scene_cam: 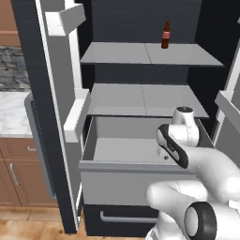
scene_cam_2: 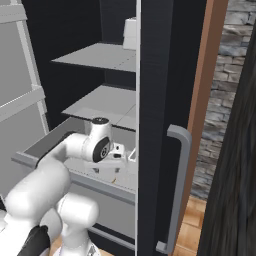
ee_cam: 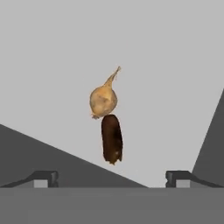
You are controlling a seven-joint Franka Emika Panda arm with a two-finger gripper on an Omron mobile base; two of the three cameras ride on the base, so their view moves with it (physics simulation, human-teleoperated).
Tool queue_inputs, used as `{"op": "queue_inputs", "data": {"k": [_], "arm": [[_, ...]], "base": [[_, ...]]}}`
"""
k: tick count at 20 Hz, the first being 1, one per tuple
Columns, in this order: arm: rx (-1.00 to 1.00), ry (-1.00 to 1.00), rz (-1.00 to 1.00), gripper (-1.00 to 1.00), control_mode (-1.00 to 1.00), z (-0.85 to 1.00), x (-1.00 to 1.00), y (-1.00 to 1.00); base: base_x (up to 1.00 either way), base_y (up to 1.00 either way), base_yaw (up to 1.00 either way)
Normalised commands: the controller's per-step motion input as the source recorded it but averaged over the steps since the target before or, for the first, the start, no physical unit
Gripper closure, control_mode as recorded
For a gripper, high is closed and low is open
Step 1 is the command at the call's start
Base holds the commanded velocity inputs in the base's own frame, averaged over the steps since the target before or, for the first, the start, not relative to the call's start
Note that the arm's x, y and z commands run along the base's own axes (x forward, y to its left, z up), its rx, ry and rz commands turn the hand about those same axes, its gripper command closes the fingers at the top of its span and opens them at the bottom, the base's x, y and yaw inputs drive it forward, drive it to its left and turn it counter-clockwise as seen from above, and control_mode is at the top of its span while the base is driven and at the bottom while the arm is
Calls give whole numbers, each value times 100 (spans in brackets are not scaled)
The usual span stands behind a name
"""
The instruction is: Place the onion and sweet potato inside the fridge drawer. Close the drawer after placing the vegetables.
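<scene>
The light-grey fridge drawer (scene_cam: 126,187) stands pulled out, and my arm reaches down into its right part. On the drawer's floor (ee_cam: 166,87) lies the golden-brown onion (ee_cam: 103,99), its stalk tip pointing away from me. The dark brown sweet potato (ee_cam: 112,138) rests right against it on the near side. My gripper (ee_cam: 113,177) hangs above both, open, with its fingertips (ee_cam: 43,178) spread wide and nothing between them. From the right base view my hand (scene_cam_2: 116,152) sits low inside the drawer, whose rim (scene_cam_2: 40,145) runs along the left.
Two grey shelves (scene_cam: 145,98) sit above the drawer, and a brown bottle (scene_cam: 165,35) stands on the upper one. Open fridge doors flank me, the left door (scene_cam: 56,93) and the right door (scene_cam_2: 160,125). A dark drawer with a silver handle (scene_cam: 122,218) lies below.
</scene>
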Motion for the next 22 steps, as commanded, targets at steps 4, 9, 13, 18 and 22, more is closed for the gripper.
{"op": "queue_inputs", "data": {"k": [4, 9, 13, 18, 22], "arm": [[-1, -35, -7, -100, -100, 100, -41, 62], [-11, -30, -3, -100, -100, 95, -60, 100], [-24, -3, 0, -100, -100, 14, -51, 100], [-25, 1, 7, -100, -100, -3, -25, 100], [-26, 10, 8, -100, -100, -26, -4, 96]], "base": [[0, 0, 0], [0, 0, 0], [0, 0, 0], [0, 0, 0], [0, 0, 0]]}}
